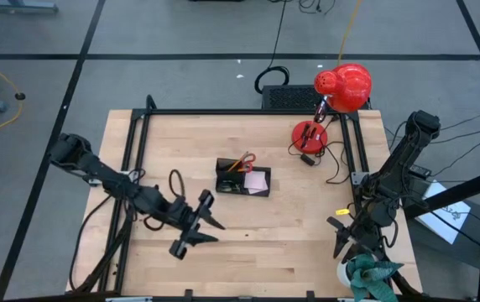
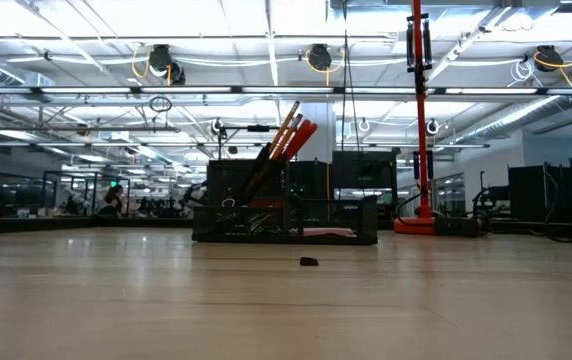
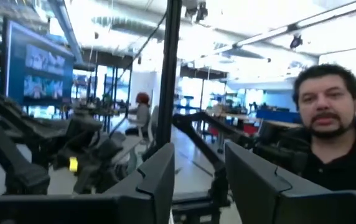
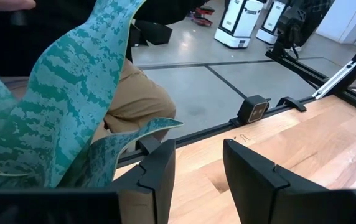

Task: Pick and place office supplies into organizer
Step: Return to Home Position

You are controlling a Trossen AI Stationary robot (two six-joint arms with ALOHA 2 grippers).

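Note:
The black organizer (image 1: pixel 240 178) stands mid-table. Red-handled scissors (image 1: pixel 245 159) and orange pencils (image 2: pixel 284 125) stick up out of its taller section. The pale pink sticky-note pad (image 1: pixel 257 180) lies in its right part. A tiny black clip (image 2: pixel 309 262) lies on the table in front of it. A small yellow piece (image 1: pixel 341 211) shows beside my right arm. My left gripper (image 1: pixel 200 232) is open and empty near the front left, pointing toward the table's right side. My right gripper (image 1: pixel 339 235) is open and empty at the front right.
A red lamp (image 1: pixel 345 84) with a round base (image 1: pixel 309 134) stands at the back right, its cable trailing on the table. A green plant (image 1: pixel 370 273) sits at the front right corner by my right gripper. A person shows beyond the table (image 3: pixel 327 124).

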